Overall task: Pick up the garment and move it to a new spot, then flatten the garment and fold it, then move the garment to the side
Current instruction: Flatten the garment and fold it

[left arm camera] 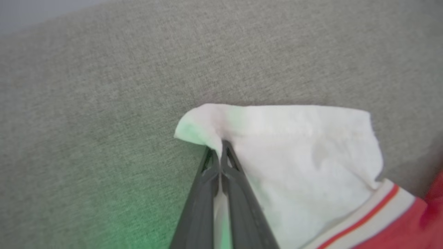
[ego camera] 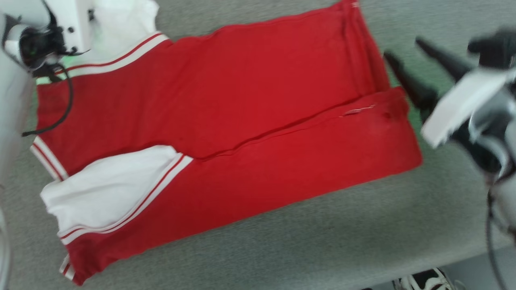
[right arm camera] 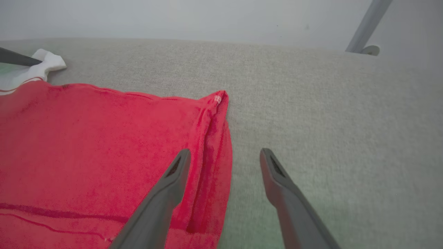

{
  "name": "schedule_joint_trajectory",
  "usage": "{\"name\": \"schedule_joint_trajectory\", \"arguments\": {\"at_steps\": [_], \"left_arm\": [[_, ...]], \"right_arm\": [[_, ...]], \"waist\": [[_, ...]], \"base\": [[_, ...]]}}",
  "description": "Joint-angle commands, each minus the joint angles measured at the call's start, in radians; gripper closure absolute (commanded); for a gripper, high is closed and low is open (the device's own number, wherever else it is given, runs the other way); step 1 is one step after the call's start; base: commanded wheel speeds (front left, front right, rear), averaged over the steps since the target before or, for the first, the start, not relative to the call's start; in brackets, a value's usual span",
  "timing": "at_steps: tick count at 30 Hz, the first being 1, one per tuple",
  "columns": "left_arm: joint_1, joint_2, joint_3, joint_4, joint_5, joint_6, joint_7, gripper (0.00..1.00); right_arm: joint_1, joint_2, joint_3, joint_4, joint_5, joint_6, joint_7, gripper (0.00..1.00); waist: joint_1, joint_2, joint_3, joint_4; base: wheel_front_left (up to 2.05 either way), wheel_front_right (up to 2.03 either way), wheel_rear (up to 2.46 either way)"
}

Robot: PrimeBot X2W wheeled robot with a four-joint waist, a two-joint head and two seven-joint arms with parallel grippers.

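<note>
The garment (ego camera: pixel 225 121), a red jersey with white sleeves and red-and-white trim, lies spread on the grey table with the near long side folded toward the middle. In the left wrist view my left gripper (left arm camera: pixel 220 152) is shut on the edge of the far white sleeve (left arm camera: pixel 297 152). The same sleeve (ego camera: pixel 121 20) shows at the top left of the head view, partly behind my left arm. My right gripper (ego camera: pixel 403 50) hovers open just past the garment's hem on the right. In the right wrist view its fingers (right arm camera: pixel 176 173) straddle the red hem edge (right arm camera: pixel 214 145).
The grey fabric-covered table (ego camera: pixel 322 241) has bare surface in front of and to the right of the garment. Its front edge runs across the lower right, with a person's shoe (ego camera: pixel 423 280) below it. A metal leg (right arm camera: pixel 367 27) stands beyond the table.
</note>
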Motion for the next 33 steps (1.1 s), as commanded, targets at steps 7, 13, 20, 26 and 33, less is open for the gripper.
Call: {"name": "schedule_joint_trajectory", "arguments": {"at_steps": [7, 13, 20, 26, 33], "left_arm": [[0.016, -0.082, -0.028, -0.009, -0.022, -0.015, -0.058, 1.00], [0.022, -0.124, -0.042, 0.001, -0.045, -0.018, -0.103, 1.00], [0.035, -0.130, -0.050, -0.054, -0.116, -0.017, -0.184, 1.00], [0.091, -0.100, -0.054, -0.140, -0.200, -0.017, -0.315, 1.00], [0.223, -0.020, -0.111, -0.357, -0.288, -0.017, -0.452, 1.00]], "right_arm": [[-0.280, -0.002, 0.103, 0.229, 0.090, 0.000, 0.191, 0.00], [-0.409, 0.006, 0.187, 0.398, 0.120, 0.000, 0.329, 0.00], [-0.437, -0.026, 0.295, 0.434, 0.158, 0.000, 0.337, 1.00], [-0.421, -0.034, 0.333, 0.452, 0.199, 0.000, 0.251, 1.00], [-0.330, -0.098, 0.356, 0.385, 0.285, 0.000, 0.188, 1.00]], "waist": [[0.0000, -0.0001, 0.034, 0.092], [0.0000, -0.0001, 0.043, 0.137], [0.0000, -0.0001, 0.018, 0.165], [0.0000, -0.0001, -0.083, 0.180], [0.0000, -0.0001, -0.218, 0.224]], "base": [[0.00, 0.00, 0.00], [0.00, 0.00, 0.00], [0.00, 0.00, 0.00], [0.00, 0.00, 0.00], [0.00, 0.00, 0.00]]}}
